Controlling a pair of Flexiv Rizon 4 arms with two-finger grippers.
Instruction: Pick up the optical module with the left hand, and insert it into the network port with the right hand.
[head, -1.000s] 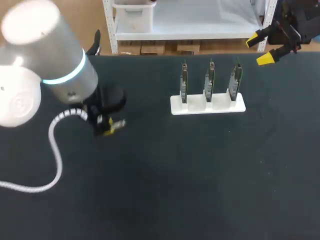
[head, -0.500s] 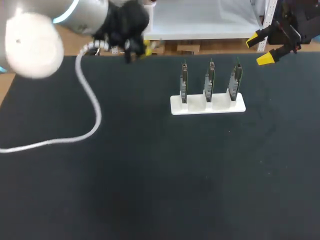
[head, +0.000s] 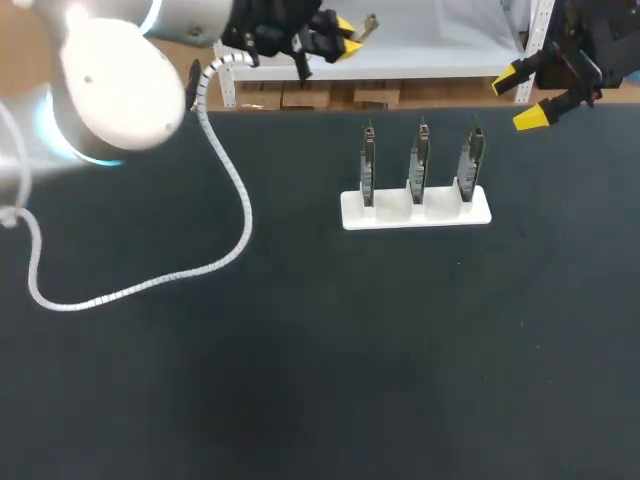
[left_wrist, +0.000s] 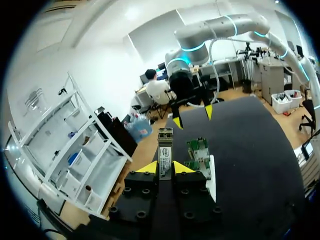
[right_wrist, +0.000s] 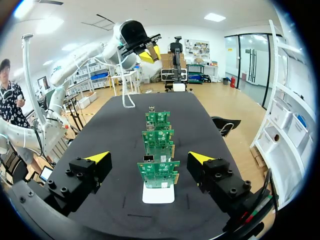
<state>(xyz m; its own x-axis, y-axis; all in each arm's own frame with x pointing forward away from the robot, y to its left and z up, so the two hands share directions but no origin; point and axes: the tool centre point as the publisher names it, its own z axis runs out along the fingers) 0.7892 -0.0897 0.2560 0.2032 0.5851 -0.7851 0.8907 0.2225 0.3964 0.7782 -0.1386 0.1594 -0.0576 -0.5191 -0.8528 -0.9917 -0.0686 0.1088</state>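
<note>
Optical module (left_wrist: 165, 150) clamped in left gripper (left_wrist: 165, 168), raised beyond the card stand (head: 415, 212), off its left end. Long axis runs out along the fingers, toward right gripper (head: 522, 96): jaws spread, empty, off the stand's right end, well apart. Handover likely must span the stand.

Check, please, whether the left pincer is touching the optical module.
Touching. In the left wrist view both yellow tips of the left pincer press against the sides of the optical module between them.
</note>
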